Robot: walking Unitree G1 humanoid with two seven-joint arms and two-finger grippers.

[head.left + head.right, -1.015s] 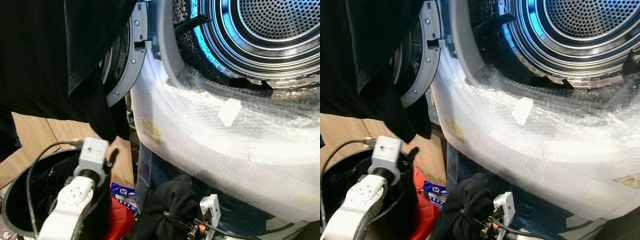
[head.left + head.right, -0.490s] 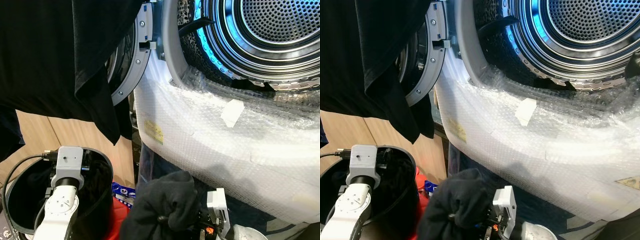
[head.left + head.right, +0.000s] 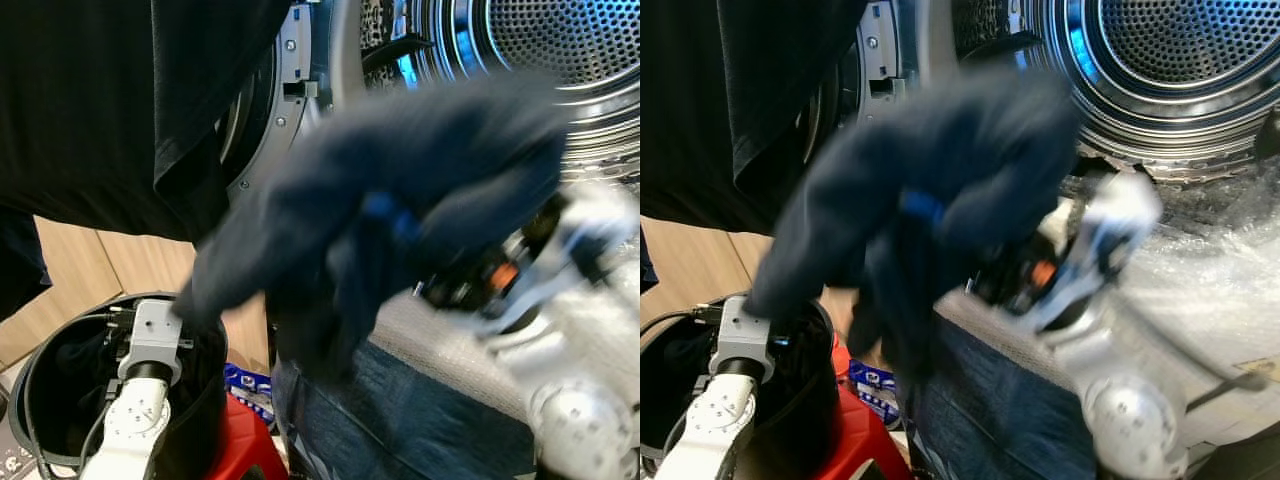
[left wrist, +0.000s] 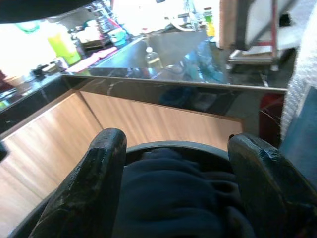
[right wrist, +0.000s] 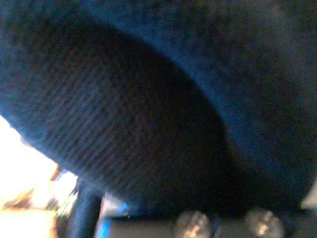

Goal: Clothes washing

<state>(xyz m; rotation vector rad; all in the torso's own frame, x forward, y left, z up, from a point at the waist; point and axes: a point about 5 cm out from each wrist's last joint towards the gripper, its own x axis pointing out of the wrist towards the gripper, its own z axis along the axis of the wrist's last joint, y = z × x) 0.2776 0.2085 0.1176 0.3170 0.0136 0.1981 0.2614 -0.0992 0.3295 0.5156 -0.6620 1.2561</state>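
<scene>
Garment (image 3: 400,190): dark bundle, blurred, carried by right jaws (image 3: 455,285) in front of drum opening (image 3: 560,40), sleeve trailing down beside them.
Right jaws: buried in cloth; apparently pinching garment.
Left jaws (image 4: 178,193): spread wide, poised over dark laundry (image 4: 168,183) in black basket (image 3: 205,400).
Risk: trailing sleeve could snag on door rim (image 3: 290,90) or slip from grip short of drum, given loose hold and fast swing.
Change: a second ago low beside bubble-wrapped washer front (image 3: 1220,270); now raised to drum level. Left jaws still over basket.
</scene>
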